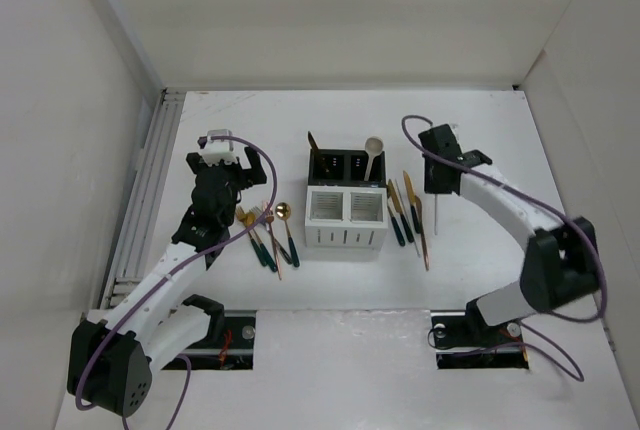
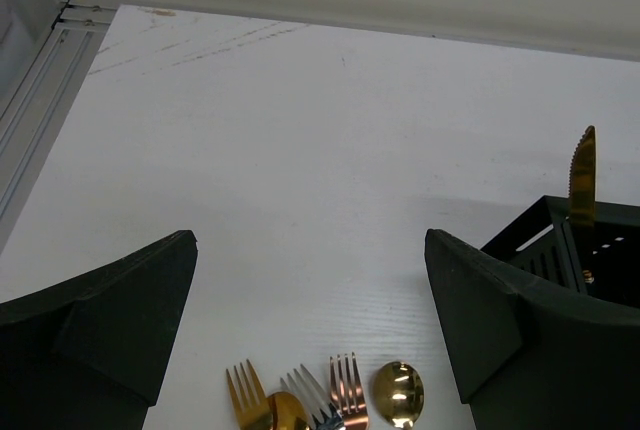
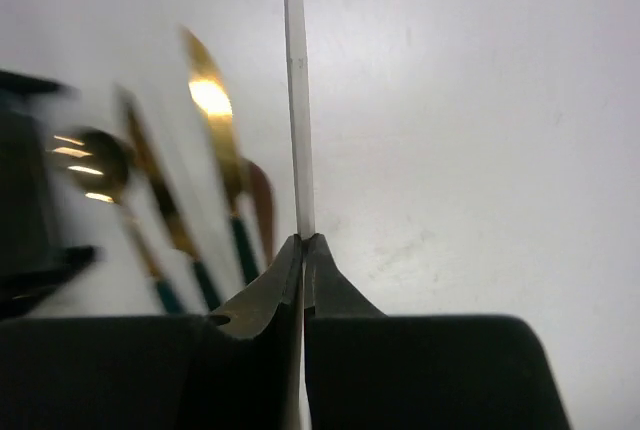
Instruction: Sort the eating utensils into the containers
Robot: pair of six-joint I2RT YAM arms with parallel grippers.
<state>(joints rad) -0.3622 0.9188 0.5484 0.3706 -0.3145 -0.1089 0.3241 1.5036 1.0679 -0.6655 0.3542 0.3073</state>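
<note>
My right gripper [image 1: 438,188] [image 3: 302,240] is shut on a thin white chopstick [image 3: 297,100]. The chopstick [image 1: 437,215] hangs just right of a loose row of gold, teal-handled utensils [image 1: 408,212] [image 3: 215,100]. My left gripper [image 1: 228,172] [image 2: 308,250] stands wide open and empty, above the heads of forks [image 2: 345,395] and a gold spoon [image 2: 398,392] in the left pile [image 1: 265,235]. The containers [image 1: 345,235] sit mid-table, two black bins behind two white ones. A gold knife [image 1: 312,145] [image 2: 583,175] and a cream spoon [image 1: 372,155] stand in the black bins.
White walls enclose the table on three sides. A metal rail [image 1: 140,200] runs along the left edge. A purple cable [image 1: 420,140] loops off each arm. The black bin [image 2: 570,250] lies close to my left gripper's right finger.
</note>
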